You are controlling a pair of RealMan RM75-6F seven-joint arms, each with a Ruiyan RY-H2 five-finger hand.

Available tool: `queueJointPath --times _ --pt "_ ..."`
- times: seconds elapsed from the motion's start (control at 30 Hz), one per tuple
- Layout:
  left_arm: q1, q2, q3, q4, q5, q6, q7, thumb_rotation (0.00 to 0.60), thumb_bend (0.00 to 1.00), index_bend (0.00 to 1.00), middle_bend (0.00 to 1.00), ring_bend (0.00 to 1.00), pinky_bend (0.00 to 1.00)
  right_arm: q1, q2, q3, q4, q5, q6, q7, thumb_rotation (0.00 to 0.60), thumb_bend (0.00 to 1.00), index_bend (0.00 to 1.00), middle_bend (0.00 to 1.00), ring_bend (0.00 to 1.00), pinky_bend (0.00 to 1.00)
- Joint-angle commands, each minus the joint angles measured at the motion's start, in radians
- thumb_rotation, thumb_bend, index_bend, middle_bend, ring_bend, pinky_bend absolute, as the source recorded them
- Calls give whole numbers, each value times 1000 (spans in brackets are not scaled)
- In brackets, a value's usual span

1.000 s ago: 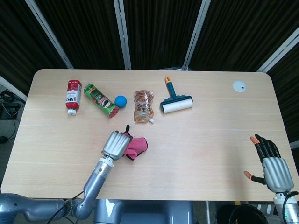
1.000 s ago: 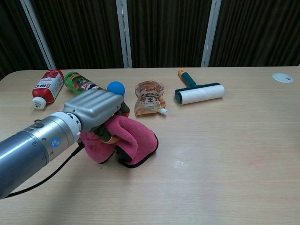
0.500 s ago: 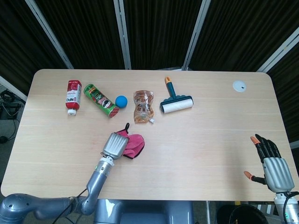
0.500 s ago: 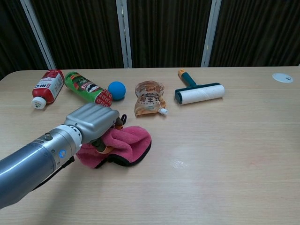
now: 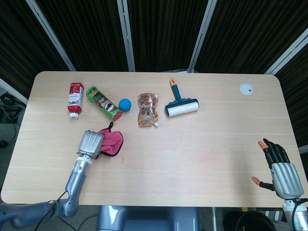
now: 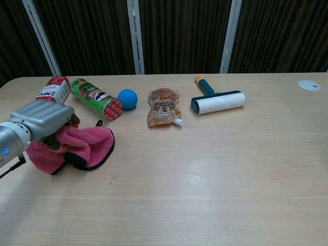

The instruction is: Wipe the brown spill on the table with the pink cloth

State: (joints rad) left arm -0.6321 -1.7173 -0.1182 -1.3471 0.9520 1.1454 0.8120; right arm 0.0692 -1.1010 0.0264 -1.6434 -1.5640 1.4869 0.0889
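My left hand (image 5: 90, 143) grips the pink cloth (image 5: 111, 141) and presses it on the table at the front left, just in front of the green can. In the chest view the same hand (image 6: 41, 119) lies on top of the cloth (image 6: 87, 146), which bunches under its fingers and spreads out to the right. A tiny dark speck (image 6: 114, 177) sits on the wood just right of the cloth; no larger brown spill shows. My right hand (image 5: 279, 168) hangs off the table's front right corner, fingers apart, holding nothing.
Along the back lie a red bottle (image 5: 75, 98), a green crisp can (image 5: 103, 103), a blue ball (image 5: 125, 104), a brown pouch (image 5: 147, 109) and a lint roller (image 5: 182, 103). A white disc (image 5: 246, 88) is set in the far right of the tabletop.
My left hand has dragged the pink cloth leftward across the table, from near the middle front to the front left. The right hand has not moved.
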Motion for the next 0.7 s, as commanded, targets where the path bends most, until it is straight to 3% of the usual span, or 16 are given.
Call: queueJointPath --times 0.03,0.27,0.7 --pt "23 49 0 -7 -6 1 -35 600 559 863 652 568 542 1 -2 1 -1 2 -1 -6 600 13 0 0 0 56" --pt "33 66 7 -14 6 -12 -70 600 559 863 652 569 542 2 -6 1 -3 0 -3 -18 600 14 0 0 0 57" --pt "-35 -149 5 -12 30 -19 19 600 558 863 654 569 542 0 -2 4 -1 3 1 -1 600 14 0 0 0 57"
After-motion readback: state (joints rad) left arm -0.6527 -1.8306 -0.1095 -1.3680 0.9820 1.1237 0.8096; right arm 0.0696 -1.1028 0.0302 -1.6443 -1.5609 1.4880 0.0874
